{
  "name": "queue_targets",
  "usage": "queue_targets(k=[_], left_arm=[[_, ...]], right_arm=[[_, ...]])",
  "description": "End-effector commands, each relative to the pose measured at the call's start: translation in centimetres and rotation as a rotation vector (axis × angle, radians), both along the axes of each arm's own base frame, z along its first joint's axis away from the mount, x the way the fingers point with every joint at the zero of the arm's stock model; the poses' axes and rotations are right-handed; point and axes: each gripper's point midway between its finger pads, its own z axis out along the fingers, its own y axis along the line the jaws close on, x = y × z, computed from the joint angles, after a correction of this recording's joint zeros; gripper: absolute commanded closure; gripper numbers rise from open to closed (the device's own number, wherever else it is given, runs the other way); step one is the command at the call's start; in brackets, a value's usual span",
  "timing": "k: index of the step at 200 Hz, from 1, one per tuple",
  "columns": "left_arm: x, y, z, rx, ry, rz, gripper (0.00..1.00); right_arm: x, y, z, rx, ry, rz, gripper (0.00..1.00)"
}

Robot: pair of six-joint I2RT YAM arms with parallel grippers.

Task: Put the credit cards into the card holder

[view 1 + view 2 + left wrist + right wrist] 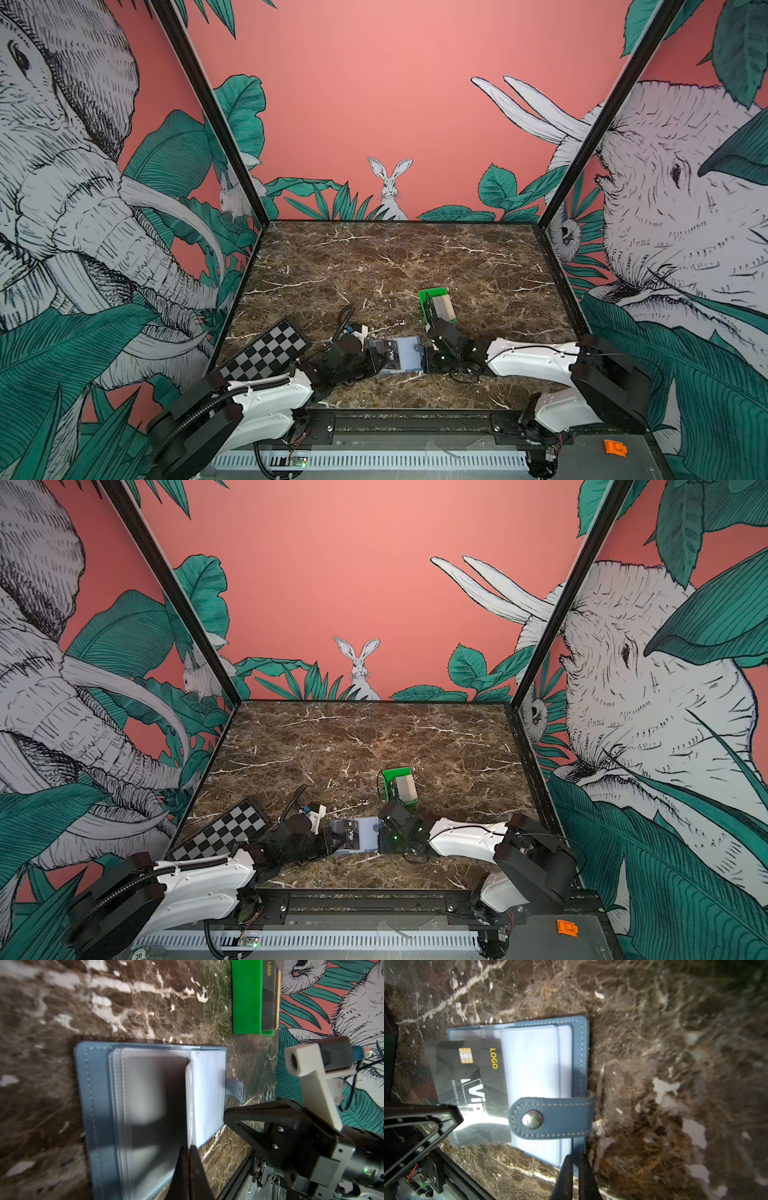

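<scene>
The card holder (406,353) (579,1064) is lying open on the counter (374,257), with its clear pockets (529,1068) facing up and its snap tab (550,1118) folding back over them. Your left hand (376,357) (188,1149) is pinching a black VIP card (388,353) (473,1084) by one end, fingers pressing tight on it. The card is hanging over the holder's half nearest that arm. Whether its far end is sliding into a sleeve, you cannot tell. Your right hand (427,360) (576,1159) is sitting at the holder's opposite edge, tips pressed together. Whether it's gripping the cover isn't showing. Just beyond the holder, the green tray (424,301) is holding more credit cards (442,306), a beige one on top. Out past the holder on your left arm's side, a checkerboard (266,353) is lying on the counter.
</scene>
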Motion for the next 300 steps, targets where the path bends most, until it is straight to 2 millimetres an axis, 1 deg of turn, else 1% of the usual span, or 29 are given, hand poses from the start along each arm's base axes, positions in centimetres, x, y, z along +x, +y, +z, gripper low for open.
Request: queue_targets(k=[1,31,87,179,276,300], left_arm=[[0.3,0.0,0.0,0.008,-0.006,-0.011,1.00],[0.3,-0.3,0.2,0.001,-0.002,-0.026,1.00],[0.1,-1.0,-0.2,-0.010,0.016,-0.056,1.00],[-0.4,-1.2,-0.5,-0.016,0.040,-0.075,1.00],[0.0,-1.7,-0.6,-0.024,0.050,-0.075,1.00],[0.1,-2.0,-0.4,-0.029,0.050,-0.080,1.00]], right_arm=[[0.1,-0.1,-0.2,-0.021,-0.010,0.000,0.91],[0.1,-0.1,-0.3,-0.021,-0.010,0.002,0.91],[0.0,-0.1,-0.4,-0.024,-0.008,0.003,0.92],[0.1,-0.1,-0.5,-0.029,-0.009,0.003,0.92],[0.2,-0.7,-0.5,-0.050,-0.018,-0.006,0.92],[0.3,-0.5,-0.4,-0.046,-0.020,-0.007,0.92]])
